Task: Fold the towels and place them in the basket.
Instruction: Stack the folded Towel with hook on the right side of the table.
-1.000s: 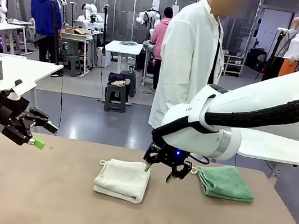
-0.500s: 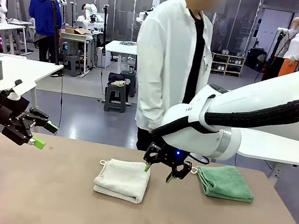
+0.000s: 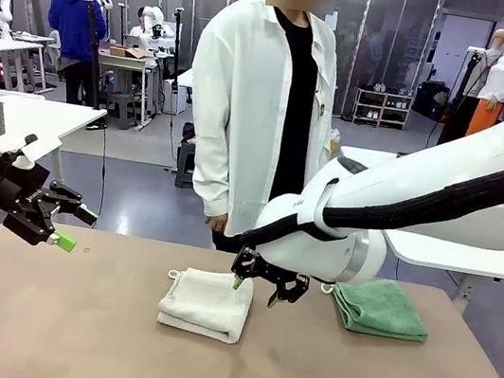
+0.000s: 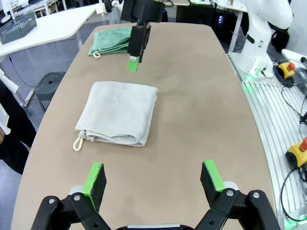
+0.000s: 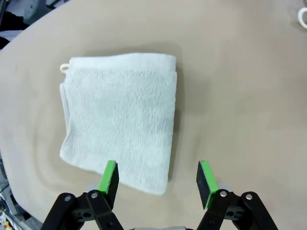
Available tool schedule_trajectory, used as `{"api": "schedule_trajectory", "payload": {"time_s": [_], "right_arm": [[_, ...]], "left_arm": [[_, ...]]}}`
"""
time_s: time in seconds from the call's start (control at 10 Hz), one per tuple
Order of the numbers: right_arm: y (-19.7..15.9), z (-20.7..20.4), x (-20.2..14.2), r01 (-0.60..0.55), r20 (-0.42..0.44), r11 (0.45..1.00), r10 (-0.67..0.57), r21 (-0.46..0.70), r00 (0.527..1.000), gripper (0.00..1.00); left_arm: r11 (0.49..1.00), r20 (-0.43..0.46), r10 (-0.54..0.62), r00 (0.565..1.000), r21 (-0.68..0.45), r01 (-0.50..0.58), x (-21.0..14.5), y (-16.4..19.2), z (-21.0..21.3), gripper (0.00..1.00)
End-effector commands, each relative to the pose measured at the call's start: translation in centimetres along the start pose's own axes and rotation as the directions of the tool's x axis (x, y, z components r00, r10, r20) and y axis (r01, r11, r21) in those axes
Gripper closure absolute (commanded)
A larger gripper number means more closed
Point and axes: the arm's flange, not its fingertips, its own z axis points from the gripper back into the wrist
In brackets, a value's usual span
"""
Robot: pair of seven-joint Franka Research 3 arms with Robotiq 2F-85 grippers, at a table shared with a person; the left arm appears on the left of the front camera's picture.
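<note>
The right gripper (image 3: 254, 290) hung with jaws wide over the folded cream towel's (image 3: 206, 303) right edge, apparently lining up a grasp. The left gripper (image 3: 71, 227) waited wide apart and empty at the table's left; the green towel (image 3: 379, 306) lay folded to the right

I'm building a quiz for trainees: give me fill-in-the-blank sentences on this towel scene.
1. The folded cream-white terry towel lies on the tan ____.
2. The right pincer, jaws open, hovers at this towel's ____ edge.
3. The folded mint green terry towel lies nearer the robot's ____ side.
4. The left pincer holds ____.

Missing: table; right; right; nothing
</note>
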Motion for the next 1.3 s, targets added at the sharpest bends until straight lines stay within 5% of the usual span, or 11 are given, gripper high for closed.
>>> {"api": "schedule_trajectory", "payload": {"time_s": [0.0, 0.8, 0.9, 1.0, 1.1, 1.2], "right_arm": [[0.3, -2.9, 0.4, 0.057, 0.055, 0.998, -0.057, -0.007, 0.997, 0.18], [0.5, -5.3, 1.0, 0.119, 0.029, 0.993, -0.119, -0.005, 0.992, 0.18], [0.4, -5.5, 1.2, 0.102, 0.017, 0.995, -0.102, 0.003, 0.995, 0.36], [0.3, -5.6, 1.2, 0.097, 0.017, 0.995, -0.097, 0.009, 0.995, 0.37], [0.2, -5.8, 1.4, 0.098, 0.014, 0.995, -0.098, 0.013, 0.995, 0.55], [0.0, -6.0, 1.5, 0.097, 0.011, 0.995, -0.097, 0.015, 0.995, 0.39]], "left_arm": [[1.000, -0.003, -0.008, 1.000, -0.001, 0.008, 0.1, -0.1, 0.2, 0.00], [1.000, -0.003, -0.008, 1.000, -0.001, 0.008, 0.1, -0.1, 0.2, 0.00], [1.000, -0.003, -0.008, 1.000, -0.001, 0.008, 0.1, -0.1, 0.2, 0.00], [1.000, -0.003, -0.008, 1.000, -0.001, 0.008, 0.1, -0.1, 0.2, 0.00], [1.000, -0.003, -0.008, 1.000, -0.001, 0.008, 0.1, -0.1, 0.2, 0.00], [1.000, -0.003, -0.008, 1.000, -0.001, 0.008, 0.1, -0.1, 0.2, 0.00]]}}
